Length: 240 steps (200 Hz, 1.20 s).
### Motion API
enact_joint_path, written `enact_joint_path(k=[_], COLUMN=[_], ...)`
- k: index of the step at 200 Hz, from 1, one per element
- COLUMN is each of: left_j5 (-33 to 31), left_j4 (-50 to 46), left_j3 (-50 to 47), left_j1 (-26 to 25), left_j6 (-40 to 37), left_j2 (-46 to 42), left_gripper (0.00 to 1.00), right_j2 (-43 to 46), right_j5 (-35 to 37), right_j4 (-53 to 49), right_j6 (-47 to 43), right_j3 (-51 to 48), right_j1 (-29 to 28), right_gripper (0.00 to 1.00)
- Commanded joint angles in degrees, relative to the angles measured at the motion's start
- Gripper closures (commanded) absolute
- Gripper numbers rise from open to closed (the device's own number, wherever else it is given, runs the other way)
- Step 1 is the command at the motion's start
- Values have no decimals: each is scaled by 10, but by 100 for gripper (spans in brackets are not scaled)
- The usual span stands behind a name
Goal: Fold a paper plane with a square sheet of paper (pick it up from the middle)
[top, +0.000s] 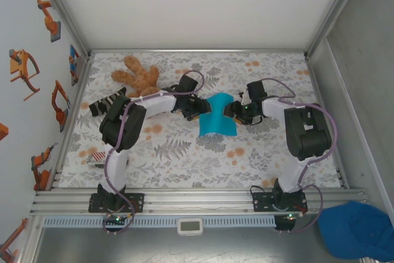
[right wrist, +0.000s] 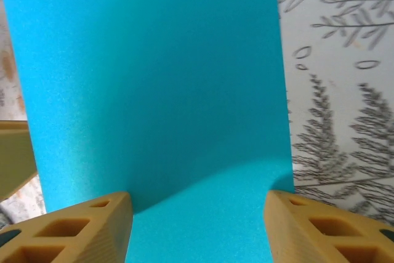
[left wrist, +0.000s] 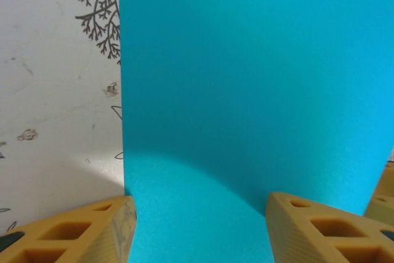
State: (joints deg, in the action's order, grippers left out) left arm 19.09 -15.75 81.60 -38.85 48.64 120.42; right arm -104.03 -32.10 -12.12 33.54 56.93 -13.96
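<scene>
Currently square sheet of paper (top: 217, 119) bowed between left gripper (top: 197, 110) and right gripper (top: 231, 113), equally near; both part-open, clamping nothing.

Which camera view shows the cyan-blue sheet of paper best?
The top external view: almost the whole thin cyan-blue square sheet of paper shows, bowed between the left gripper and right gripper. The wrist views crop it close up.

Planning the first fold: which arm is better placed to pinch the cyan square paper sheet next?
Right, narrowly. Both open tools straddle opposite edges of the cyan square paper sheet, but the right tool seems to reach slightly further over it than the left tool.
</scene>
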Motion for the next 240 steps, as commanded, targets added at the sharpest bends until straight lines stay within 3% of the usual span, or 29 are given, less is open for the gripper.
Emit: enact_joint_path(k=[1, 72, 118, 170, 209, 240], left_j5=[-37, -29, -18, -12, -13, -10], left_j4=[-53, -63, -62, -45, -36, -21], left_j3=[-13, 5, 10, 2, 0, -12], left_j1=[3, 3, -1, -3, -2, 1], left_j6=[-22, -37, -46, -48, -47, -44], left_j2=[33, 59, 62, 51, 46, 35], left_gripper=[44, 47, 47, 55, 58, 59], right_j2=[2, 27, 14, -1, -12, -11], right_j5=[-38, -78, -27, 82, 93, 93], right_j4=[52, 149, 84, -9, -31, -20], right_j6=[24, 55, 46, 59, 70, 78], right_j3=[-24, -68, -32, 26, 47, 47], right_j1=[-1, -3, -28, -67, -86, -89], right_gripper=[37, 15, 12, 24, 27, 42])
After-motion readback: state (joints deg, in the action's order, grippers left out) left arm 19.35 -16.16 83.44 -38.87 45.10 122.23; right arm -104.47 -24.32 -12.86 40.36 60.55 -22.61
